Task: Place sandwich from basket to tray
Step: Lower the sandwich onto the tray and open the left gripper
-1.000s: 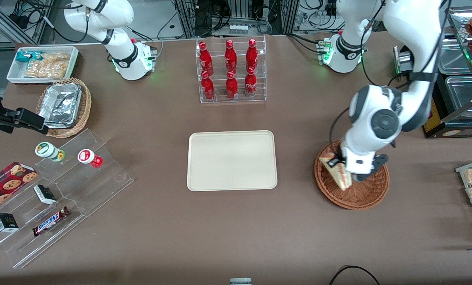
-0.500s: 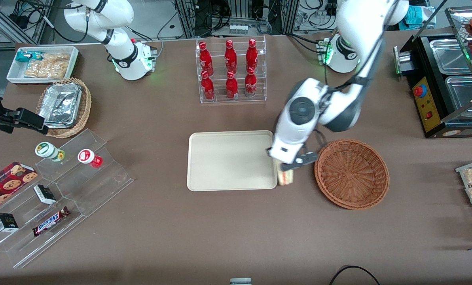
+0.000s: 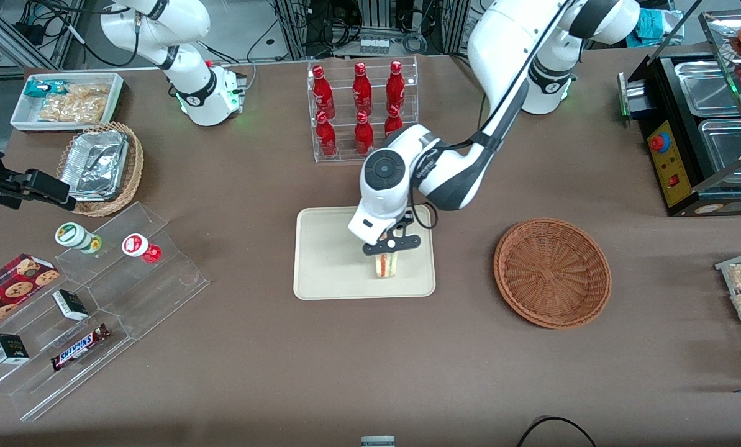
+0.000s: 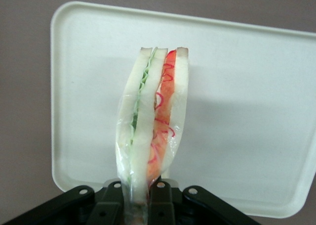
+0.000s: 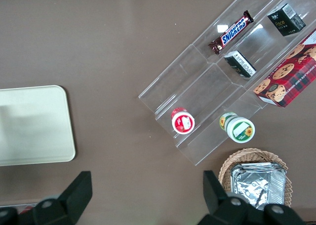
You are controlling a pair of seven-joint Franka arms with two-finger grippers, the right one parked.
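- The table carries much more than the task needs: a bottle rack stands at 12 o'clock from the tray, and clear stepped shelves with jars and snack bars lie toward the parked arm's end. Judging by the layout, a wide swing on retreat could clip the rack.
- The tray is bare apart from what hangs over it. The sandwich is near above its middle, well in from the rim nearest the basket. A release during sideways travel could, I judge, drop the wedge off centre.
- The basket sits empty at 3 o'clock from the tray, well apart from it, so the pick is done and only the set-down is left.
- The gripper is clamped on the sandwich, which points downward beneath it; in the wrist view the fingers pinch only one narrow end of the sandwich. Whether the wedge touches the tray I cannot tell.
- The wedge hangs on edge, filling layers showing. Released from height, it would likely topple flat or bounce.
- The bread looks soft and the wrap slick: a hard squeeze may crush it, and a slack one may let it slip early.
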